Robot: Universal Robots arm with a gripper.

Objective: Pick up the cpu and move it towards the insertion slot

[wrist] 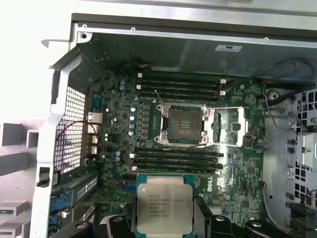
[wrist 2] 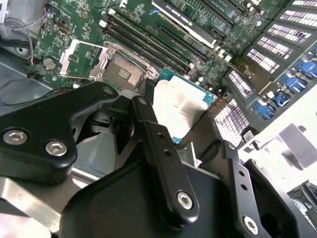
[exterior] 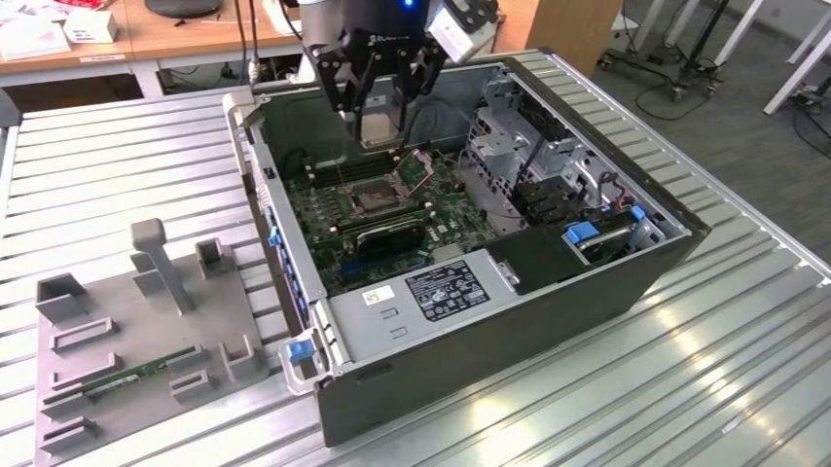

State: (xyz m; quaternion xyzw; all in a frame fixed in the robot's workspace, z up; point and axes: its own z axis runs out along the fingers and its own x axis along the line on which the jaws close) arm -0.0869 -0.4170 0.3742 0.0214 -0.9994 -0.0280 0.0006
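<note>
I have the cpu (wrist: pixel 164 208) clamped in my end effector (wrist: pixel 165 218): in the first wrist view the black fingers (wrist: pixel 203 215) press on two opposite edges of the chip, its silver-grey lid facing the camera, low in the centre of the frame. The insertion slot (wrist: pixel 185 124) sits in the middle of that same frame, directly above the chip, with a bank of long black memory slots (wrist: pixel 176 161) lying between the two. So the slot lies straight ahead of my end effector, across those memory slots, and the chip's edges look roughly square to the socket's bracket; I judge little twist is needed.

In the second wrist view the cpu (wrist 2: pixel 181 106) shows at centre frame between my fingers, and the insertion slot (wrist 2: pixel 121 74) lies to its upper left, open, with its metal frame swung aside.

In the exterior view my end effector (exterior: pixel 377 122) hangs at the top centre of the frame, pointing down over the far end of the open computer case (exterior: pixel 520 321), with the chip well above the board. The insertion slot (exterior: pixel 373 199) is below it in the frame. The case rests on the ribbed tabletop (exterior: pixel 727 341).
</note>
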